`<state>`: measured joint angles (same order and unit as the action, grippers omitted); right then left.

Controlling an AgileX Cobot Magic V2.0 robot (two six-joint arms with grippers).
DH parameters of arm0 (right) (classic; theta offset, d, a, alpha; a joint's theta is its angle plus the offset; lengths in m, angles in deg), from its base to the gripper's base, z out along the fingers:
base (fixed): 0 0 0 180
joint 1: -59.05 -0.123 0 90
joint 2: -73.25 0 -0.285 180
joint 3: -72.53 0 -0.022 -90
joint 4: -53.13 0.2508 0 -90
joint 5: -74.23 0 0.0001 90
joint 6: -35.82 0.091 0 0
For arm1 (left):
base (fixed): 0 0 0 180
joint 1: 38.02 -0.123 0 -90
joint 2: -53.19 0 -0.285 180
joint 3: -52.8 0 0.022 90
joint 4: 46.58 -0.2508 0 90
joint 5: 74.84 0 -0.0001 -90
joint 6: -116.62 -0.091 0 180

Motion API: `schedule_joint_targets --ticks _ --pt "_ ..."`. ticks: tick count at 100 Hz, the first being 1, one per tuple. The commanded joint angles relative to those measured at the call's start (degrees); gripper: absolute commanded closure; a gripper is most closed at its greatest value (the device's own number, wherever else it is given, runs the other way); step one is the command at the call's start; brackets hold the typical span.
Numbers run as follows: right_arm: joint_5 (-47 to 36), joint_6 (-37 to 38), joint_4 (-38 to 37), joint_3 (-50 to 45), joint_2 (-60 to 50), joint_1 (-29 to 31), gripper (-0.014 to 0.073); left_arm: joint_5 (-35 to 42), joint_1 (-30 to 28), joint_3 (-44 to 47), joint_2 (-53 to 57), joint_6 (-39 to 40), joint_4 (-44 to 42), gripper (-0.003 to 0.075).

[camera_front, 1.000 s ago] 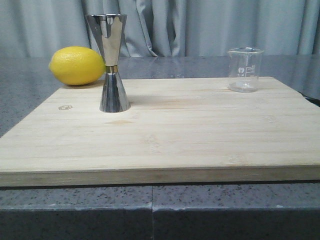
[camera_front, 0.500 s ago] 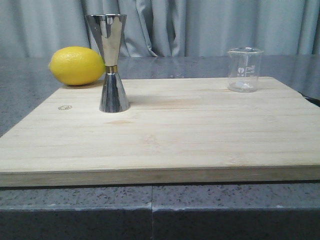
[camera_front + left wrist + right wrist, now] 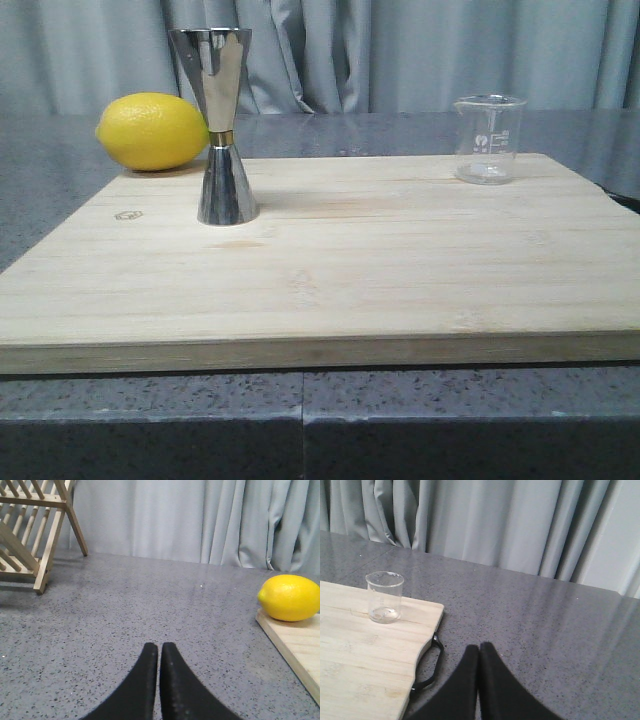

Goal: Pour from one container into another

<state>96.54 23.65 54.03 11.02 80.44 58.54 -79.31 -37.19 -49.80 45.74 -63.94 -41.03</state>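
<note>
Here both pincers closed, empty: left pincer (image 3: 158,652) low over counter, right pincer (image 3: 479,652) likewise

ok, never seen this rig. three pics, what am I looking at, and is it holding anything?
It is a two-armed table robot, and each picture comes from a different camera. The front view looks forward over a wooden board on a grey counter. On the board stand a steel jigger, upright on the left, and a clear glass beaker, upright at the far right. A lemon lies behind the board's left corner. The other two views sit on the wrists. The dark prongs are the left gripper and the right gripper, both shut on nothing, over bare counter beside the board. A wooden rack stands further left. Nothing is held.
</note>
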Motion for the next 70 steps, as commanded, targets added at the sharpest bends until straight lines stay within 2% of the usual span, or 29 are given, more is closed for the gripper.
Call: schedule_joint_targets --ticks 1,70 --pt "-4.60 -0.28 -0.07 1.53 -0.61 0.35 0.0659 4.47 0.05 1.67 1.33 -0.28 0.60 0.0739" --pt "-5.81 -0.28 -0.21 1.39 -0.61 0.35 0.0659 4.47 0.05 1.67 1.33 -0.28 0.60 0.0739"
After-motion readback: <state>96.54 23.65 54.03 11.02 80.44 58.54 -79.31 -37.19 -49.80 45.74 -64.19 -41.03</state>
